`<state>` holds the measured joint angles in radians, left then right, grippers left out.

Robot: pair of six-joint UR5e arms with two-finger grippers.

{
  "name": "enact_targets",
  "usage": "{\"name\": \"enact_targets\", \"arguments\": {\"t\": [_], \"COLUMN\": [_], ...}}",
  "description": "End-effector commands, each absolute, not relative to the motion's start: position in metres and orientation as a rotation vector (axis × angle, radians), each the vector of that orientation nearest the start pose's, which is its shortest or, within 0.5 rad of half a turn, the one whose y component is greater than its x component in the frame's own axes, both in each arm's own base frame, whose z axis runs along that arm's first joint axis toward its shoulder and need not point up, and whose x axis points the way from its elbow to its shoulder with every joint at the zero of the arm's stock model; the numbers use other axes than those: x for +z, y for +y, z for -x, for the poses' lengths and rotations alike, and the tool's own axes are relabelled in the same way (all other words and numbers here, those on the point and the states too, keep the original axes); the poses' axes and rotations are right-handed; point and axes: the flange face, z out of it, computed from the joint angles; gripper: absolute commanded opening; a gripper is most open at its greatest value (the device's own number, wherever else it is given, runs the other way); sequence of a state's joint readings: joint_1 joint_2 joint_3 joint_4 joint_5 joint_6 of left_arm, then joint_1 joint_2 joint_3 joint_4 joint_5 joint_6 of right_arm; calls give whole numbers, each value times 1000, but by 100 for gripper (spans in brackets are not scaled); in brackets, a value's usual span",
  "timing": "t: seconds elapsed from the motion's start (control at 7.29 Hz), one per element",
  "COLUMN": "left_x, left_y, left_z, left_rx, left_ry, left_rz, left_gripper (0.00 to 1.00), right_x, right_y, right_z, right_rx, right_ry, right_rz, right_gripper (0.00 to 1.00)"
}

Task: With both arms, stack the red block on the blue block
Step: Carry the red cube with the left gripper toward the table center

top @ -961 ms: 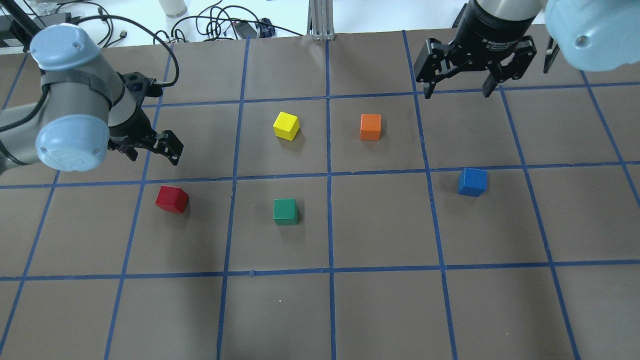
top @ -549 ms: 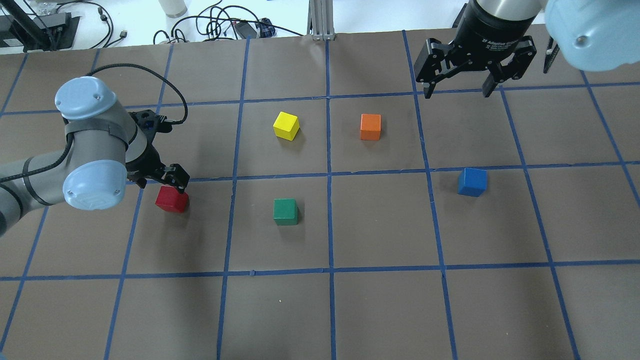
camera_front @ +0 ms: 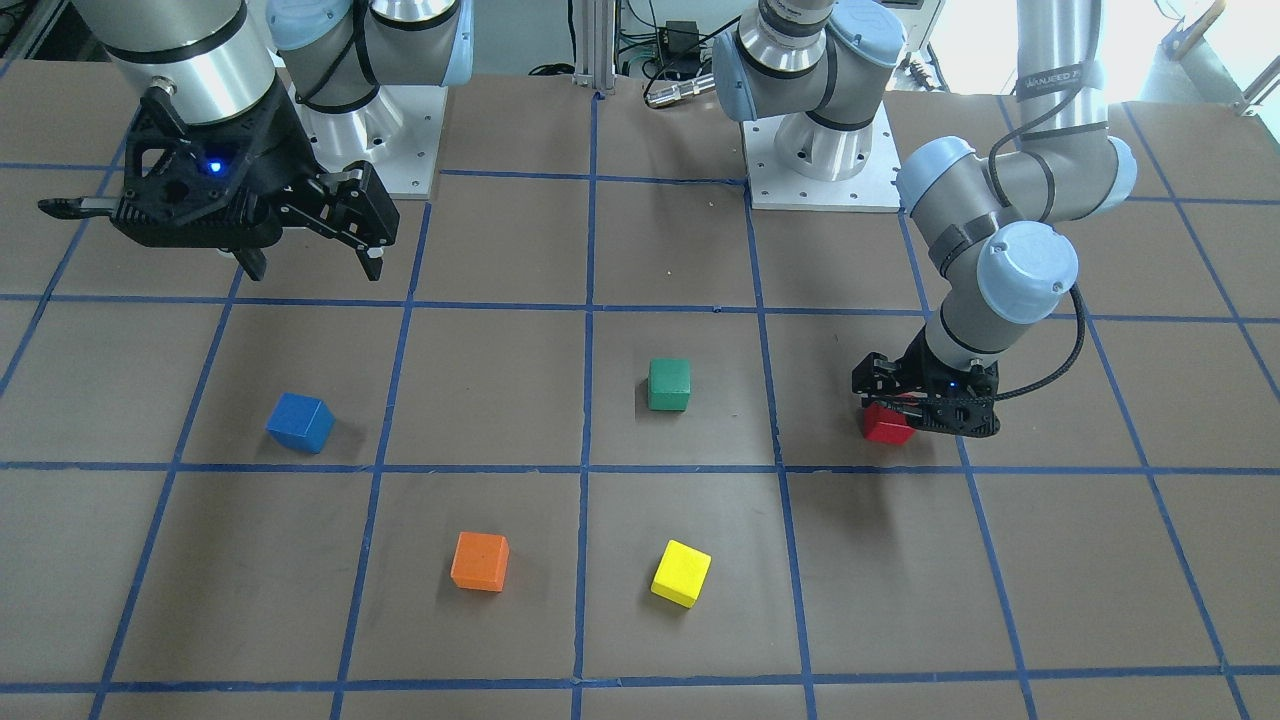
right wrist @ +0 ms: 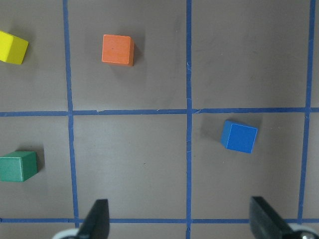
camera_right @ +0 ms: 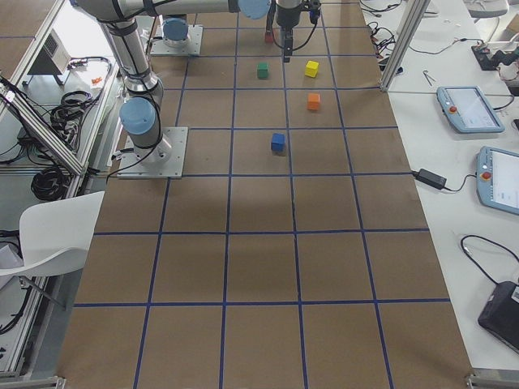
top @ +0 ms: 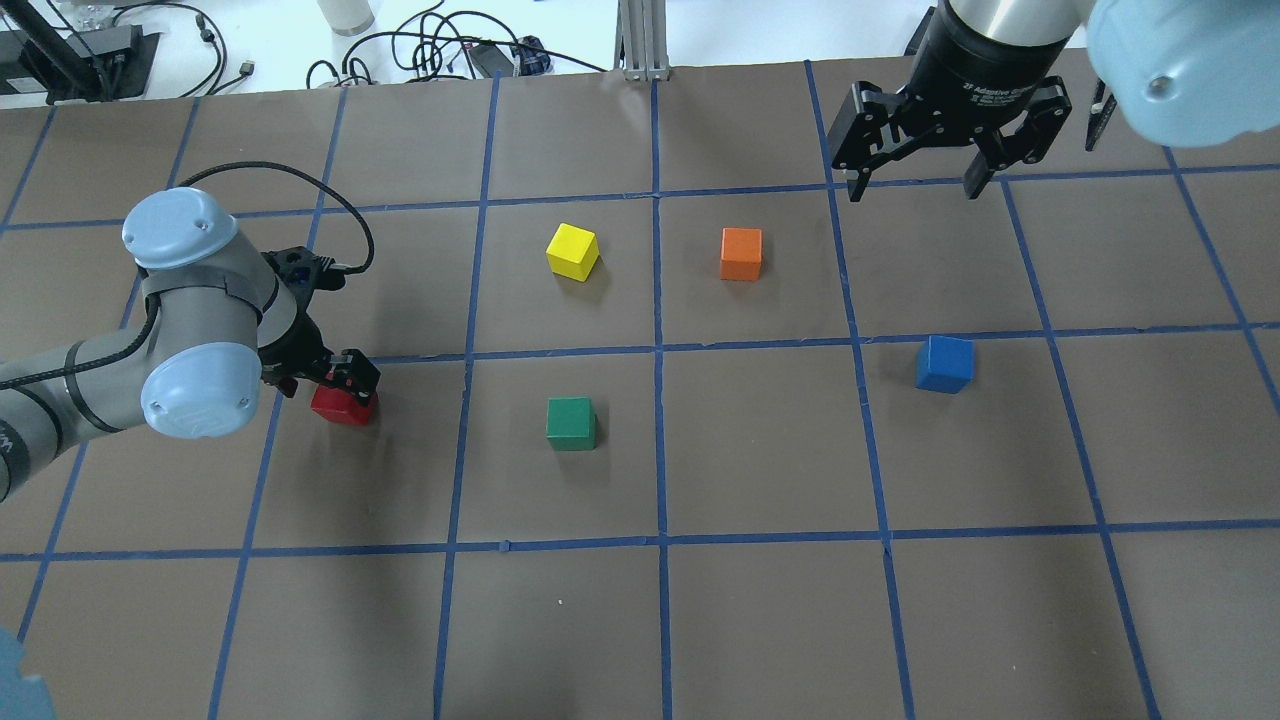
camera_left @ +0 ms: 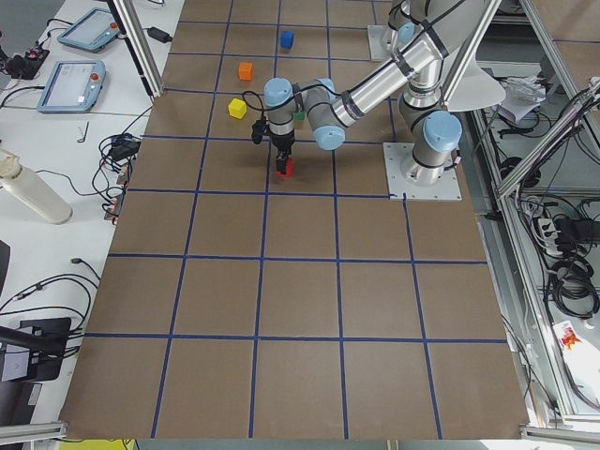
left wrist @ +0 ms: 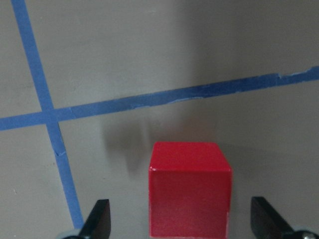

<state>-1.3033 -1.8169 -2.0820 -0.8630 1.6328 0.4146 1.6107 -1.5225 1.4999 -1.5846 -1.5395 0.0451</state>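
Note:
The red block (top: 346, 409) sits on the brown table at the left, and also shows in the front view (camera_front: 885, 428). My left gripper (top: 338, 383) is lowered over it and open. In the left wrist view the red block (left wrist: 190, 194) stands between the two spread fingertips (left wrist: 100, 220), untouched. The blue block (top: 944, 364) lies at the right, alone; it also shows in the right wrist view (right wrist: 239, 137). My right gripper (top: 915, 180) is open and empty, held high behind the blue block.
A green cube (top: 571, 423) sits in the middle. A yellow cube (top: 573, 250) and an orange cube (top: 741, 253) sit behind it. Blue tape lines grid the table. Cables lie beyond the back edge (top: 430, 50).
My left gripper has moved forward and down from behind the red block until its open fingers straddle it. The right gripper and all cubes have stayed in place.

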Motion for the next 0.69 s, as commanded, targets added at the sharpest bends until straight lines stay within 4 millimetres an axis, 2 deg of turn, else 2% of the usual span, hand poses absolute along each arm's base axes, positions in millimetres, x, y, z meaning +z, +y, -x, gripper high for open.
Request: {"name": "enact_targets", "arguments": {"t": [0.0,0.14,0.27,0.41,0.55], "left_x": [197,197,207,228,255], "left_y": [-504,-504,-507,-517,-530], "left_z": [-5,-2,3,12,32], "left_rx": [68,71,45,-20,-46], "left_ry": [3082,3088,3080,3062,3052], "left_rz": [-233,-229,-246,-274,-336], "left_gripper": [51,27,11,9,9], "right_x": [497,498,498,498,499], "right_y": [-506,-506,-506,-506,-507], "right_z": [-157,-157,-157,-157,-157], "right_rx": [-48,-50,-50,-53,-57], "right_ry": [3109,3109,3109,3109,3107], "right_rz": [-6,-6,-6,-6,-6], "right_gripper": [100,100,100,100,100]}}
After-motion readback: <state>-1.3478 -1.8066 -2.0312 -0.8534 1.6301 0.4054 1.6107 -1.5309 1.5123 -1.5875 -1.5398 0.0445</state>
